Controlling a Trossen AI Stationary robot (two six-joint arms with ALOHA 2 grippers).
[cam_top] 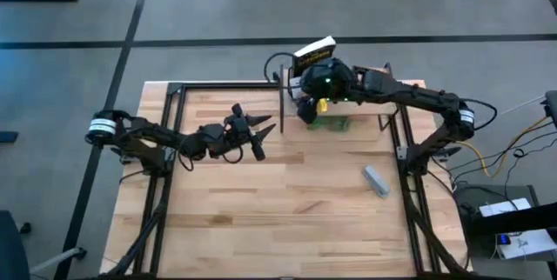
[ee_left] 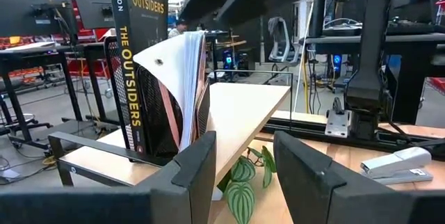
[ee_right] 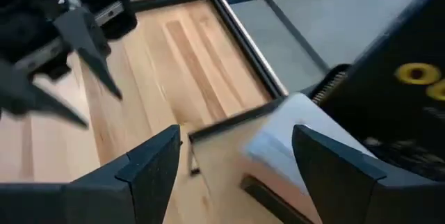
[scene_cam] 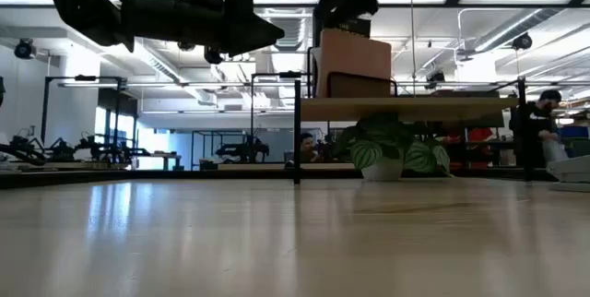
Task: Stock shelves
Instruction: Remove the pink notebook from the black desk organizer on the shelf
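Two robot arms by a small shelf with a book on it.

The shelf (ee_left: 243, 109) stands at the far side of the table (cam_top: 287, 219), with a leafy plant (scene_cam: 392, 154) under it. A black book (ee_left: 139, 57) stands on the shelf in a wire rack (ee_left: 156, 123). The right gripper (ee_right: 236, 161) hangs over the shelf beside the book, fingers apart and holding nothing. The left gripper (cam_top: 261, 138) floats above the middle of the table, also apart and empty. A gray stapler (cam_top: 376, 181) lies near the right side.
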